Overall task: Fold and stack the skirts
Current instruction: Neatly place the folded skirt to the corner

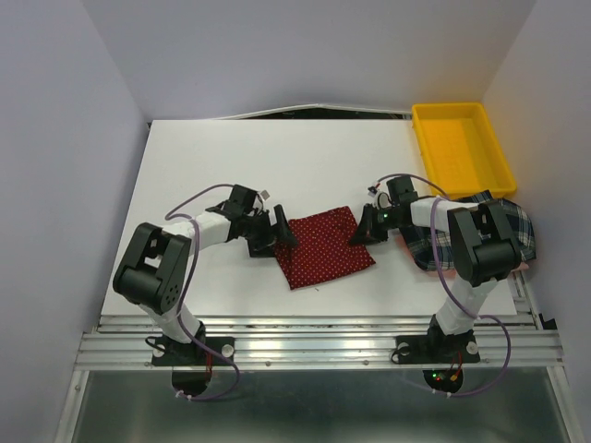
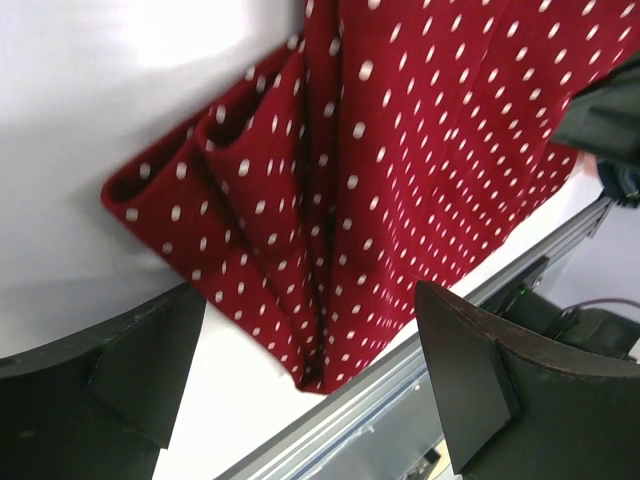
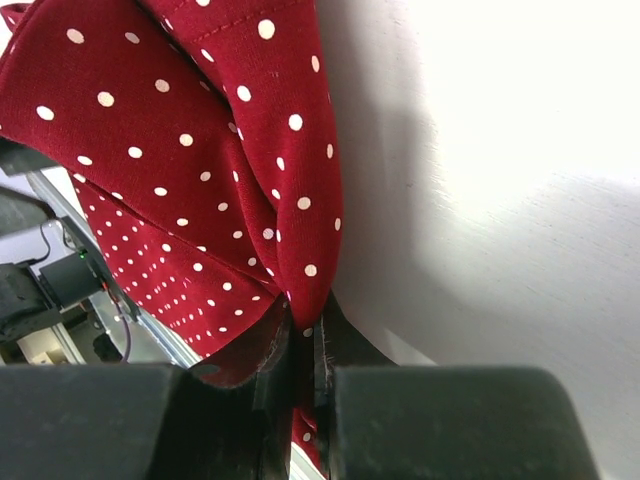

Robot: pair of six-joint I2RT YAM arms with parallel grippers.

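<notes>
The dark red dotted skirt (image 1: 323, 247) lies folded on the white table between the two arms. My left gripper (image 1: 284, 231) stands open at its left edge; in the left wrist view the red skirt (image 2: 400, 170) lies ahead of the spread fingers (image 2: 470, 370), with nothing between them. My right gripper (image 1: 363, 233) is shut on the skirt's right edge; in the right wrist view a fold of the red skirt (image 3: 300, 200) is pinched between the fingertips (image 3: 340, 345). The plaid skirt (image 1: 517, 226) lies crumpled at the right, partly hidden under the right arm.
A yellow plastic tray (image 1: 462, 148) sits at the table's back right corner. The metal rail (image 1: 314, 341) runs along the near edge by the arm bases. Walls close in the left, back and right sides.
</notes>
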